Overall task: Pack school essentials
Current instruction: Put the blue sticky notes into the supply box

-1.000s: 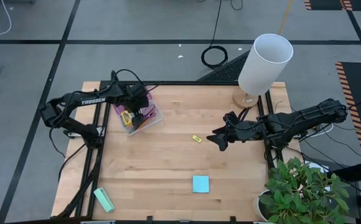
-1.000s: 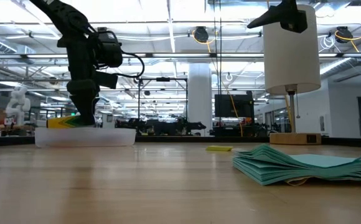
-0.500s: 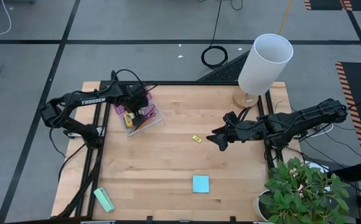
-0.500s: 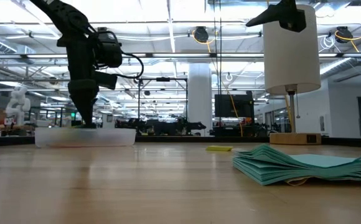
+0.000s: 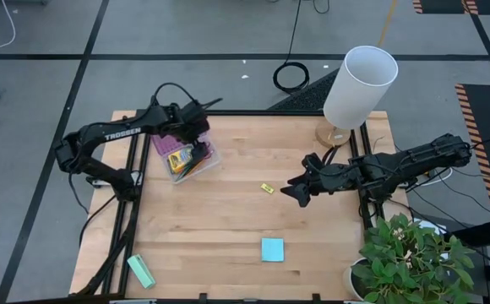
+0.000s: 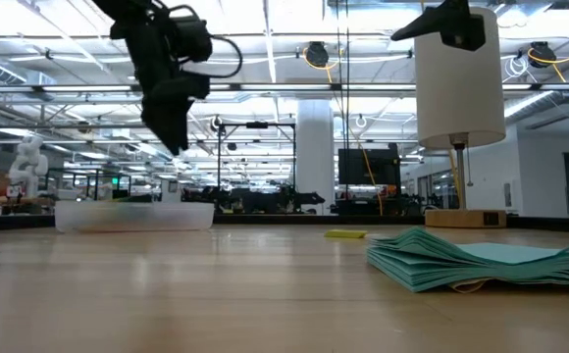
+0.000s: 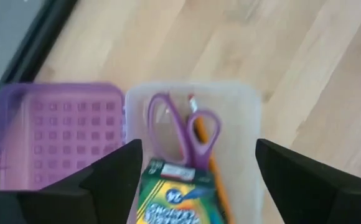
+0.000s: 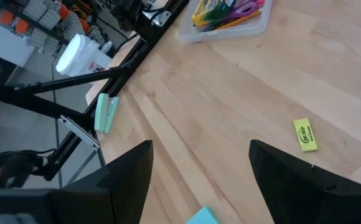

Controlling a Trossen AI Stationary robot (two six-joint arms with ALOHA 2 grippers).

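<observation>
A clear plastic box (image 5: 196, 160) at the table's far left holds the yellow-green crayon box (image 7: 180, 193), purple-handled scissors (image 7: 183, 127) and pens, all lying on its floor. Its purple lid (image 7: 59, 134) lies open beside it. My left gripper (image 7: 196, 149) hangs open above the box (image 6: 132, 214), holding nothing. My right gripper (image 5: 291, 191) hovers open at the middle right, just right of the tiny yellow piece (image 5: 267, 188), which lies flat on the wood. The cyan sticky-note pad (image 5: 272, 249) lies near the front edge.
A white lamp (image 5: 359, 84) stands at the far right on a wooden base. A potted plant (image 5: 414, 257) fills the near right corner. A mint-green block (image 5: 141, 271) lies at the near left corner. Bare wood stretches across the table's middle.
My left gripper has risen out of the clear box and gone a little toward the far edge, leaving the crayon box lying inside. The crayon box had stood higher at the gripper a second ago. My right gripper has kept its place.
</observation>
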